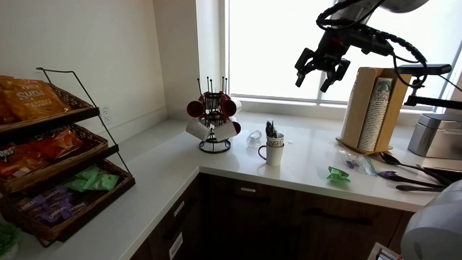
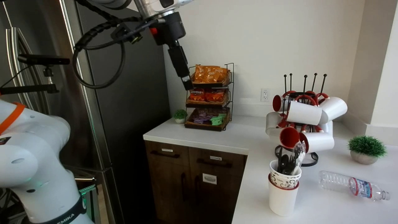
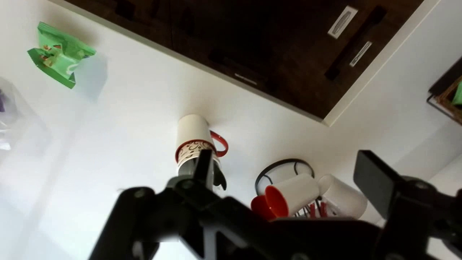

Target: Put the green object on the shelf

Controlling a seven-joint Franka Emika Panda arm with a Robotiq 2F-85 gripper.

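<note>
Two stretches of white counter (image 1: 306,151) meet at an inside corner, dark wood cabinets (image 2: 171,186) underneath and a big, super bright window (image 1: 274,47) behind. There's also a tall steel fridge (image 2: 133,87) in an exterior view. Next size down is the shelf (image 1: 72,117), a black wire rack standing on the counter with three slanted basket tiers: orange chip bags (image 1: 34,99) on top, red chip bags (image 1: 54,144) in the middle, purple packets (image 1: 54,215) and pale green bags (image 1: 95,180) at the bottom. Then a wooden cup dispenser (image 1: 364,97) and a black mug tree (image 1: 214,151) hung with white mugs (image 1: 225,130).

The hand (image 1: 312,84) is up in the air, well above the counter. It's spread wide with just air in its grip, so fully released and clear of everything.

Down on the counter a white mug (image 2: 283,199) stands upright with a patterned paper cup (image 2: 281,179) and black cutlery (image 2: 286,163) in it. Last, the green packet (image 1: 338,175), kinda crumpled, lies on the counter near the front edge, close to a clear plastic bag (image 1: 366,164) and well apart from the shelf.
</note>
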